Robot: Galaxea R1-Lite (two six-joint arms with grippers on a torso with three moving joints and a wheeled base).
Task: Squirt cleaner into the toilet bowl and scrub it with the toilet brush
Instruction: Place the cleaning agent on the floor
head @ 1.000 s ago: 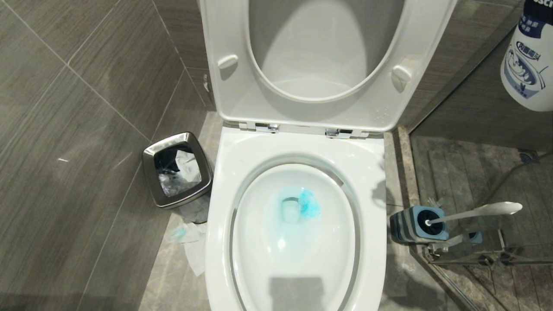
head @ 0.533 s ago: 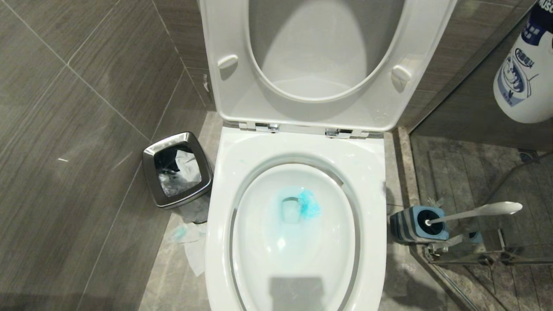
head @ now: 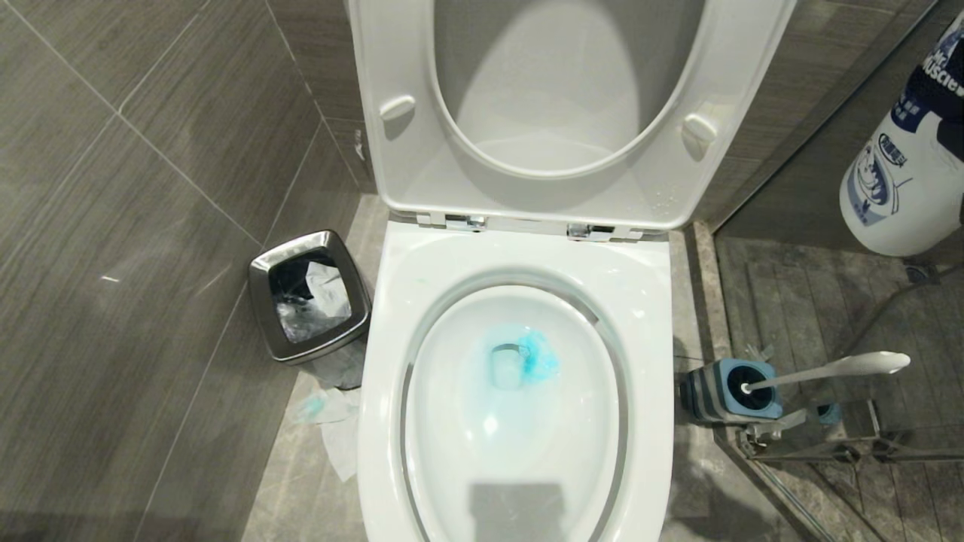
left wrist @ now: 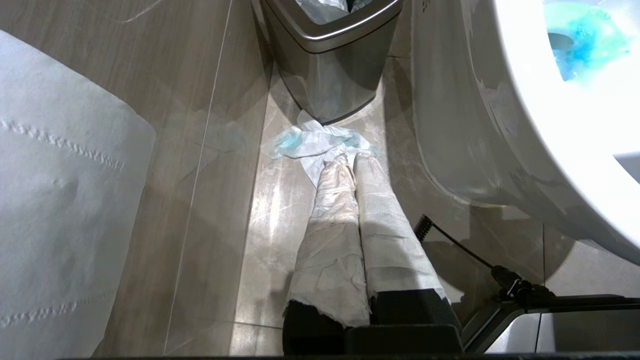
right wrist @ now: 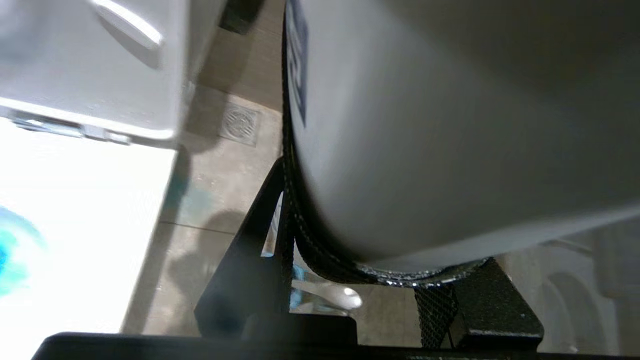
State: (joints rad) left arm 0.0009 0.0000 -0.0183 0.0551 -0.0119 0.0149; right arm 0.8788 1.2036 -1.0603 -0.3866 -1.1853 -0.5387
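— Right gripper [right wrist: 380,260]?
— Clamped around the cleaner bottle [head: 900,181], up right of the toilet bowl [head: 520,391].
— Brush [head: 828,370]?
— Parked in its holder [head: 730,389], right of the bowl.
— Left gripper [left wrist: 350,165]?
— Closed, empty, low beside the bin [left wrist: 330,55].

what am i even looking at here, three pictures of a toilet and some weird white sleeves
This is a two-armed robot cleaning a bathroom. The wide picture comes from a camera on its head, looking down at the toilet bowl, seat and lid up, with blue cleaner lying in the water. Left of the bowl stands a steel waste bin with crumpled tissue on the floor beside it. On the right, the toilet brush sits in its grey-and-blue holder.

The other two pictures come from cameras on the wrists. The "sleeves" are the wrapped fingers of the left end effector, shut and empty near the floor. The right end effector grips a white cleaner bottle.
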